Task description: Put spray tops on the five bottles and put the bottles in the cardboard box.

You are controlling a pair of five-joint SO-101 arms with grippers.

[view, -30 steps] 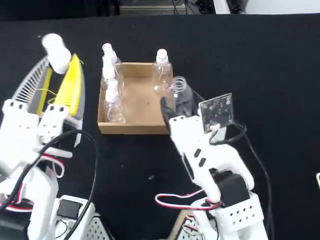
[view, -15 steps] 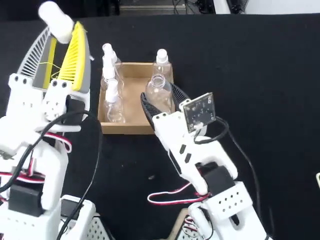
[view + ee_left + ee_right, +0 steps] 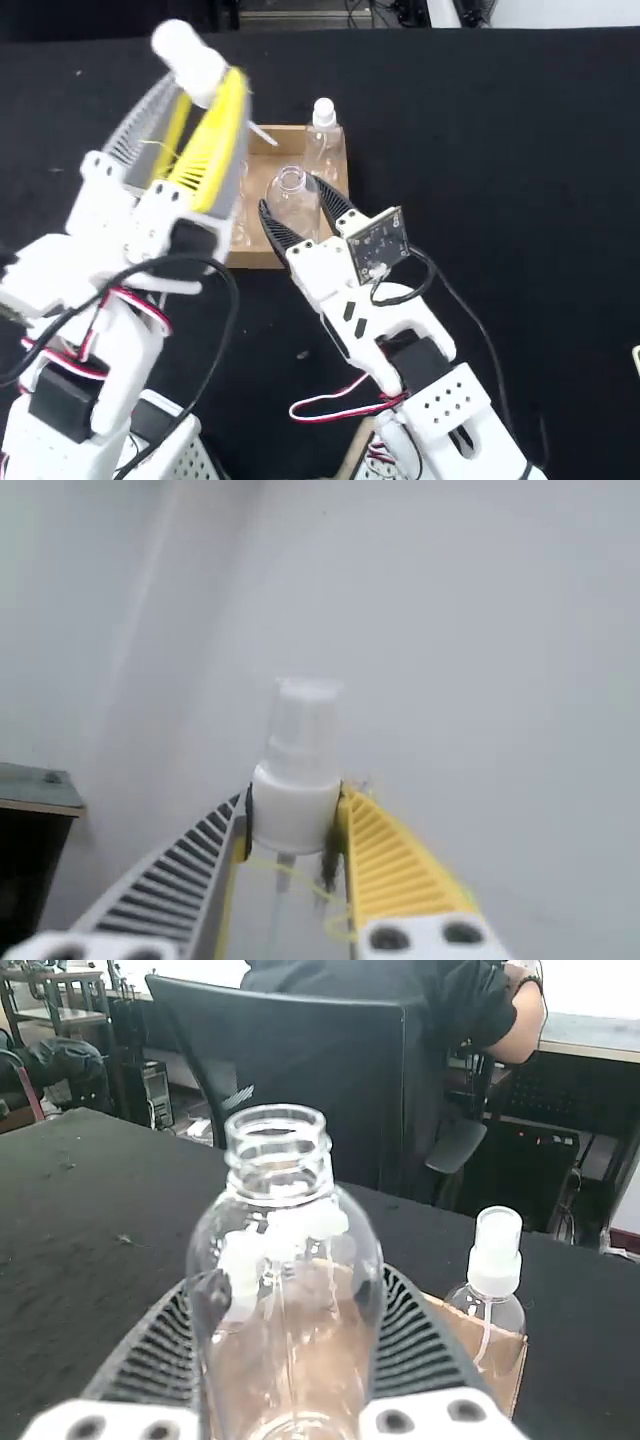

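Spray top and open bottle held aloft at the box

The left gripper [image 3: 205, 85], with ribbed grey and yellow fingers, is raised at the upper left of the high view and clamps a white plastic spray top [image 3: 190, 55]. At centre, the right gripper [image 3: 293, 200] clasps a clear round-shouldered plastic bottle [image 3: 290, 190] with black ribbed fingers, open neck up, over the brown cardboard box [image 3: 262, 160]. A capped clear bottle [image 3: 323, 135] stands in the box's upper right corner. The matte black tabletop [image 3: 500, 150] spreads wide to the right.
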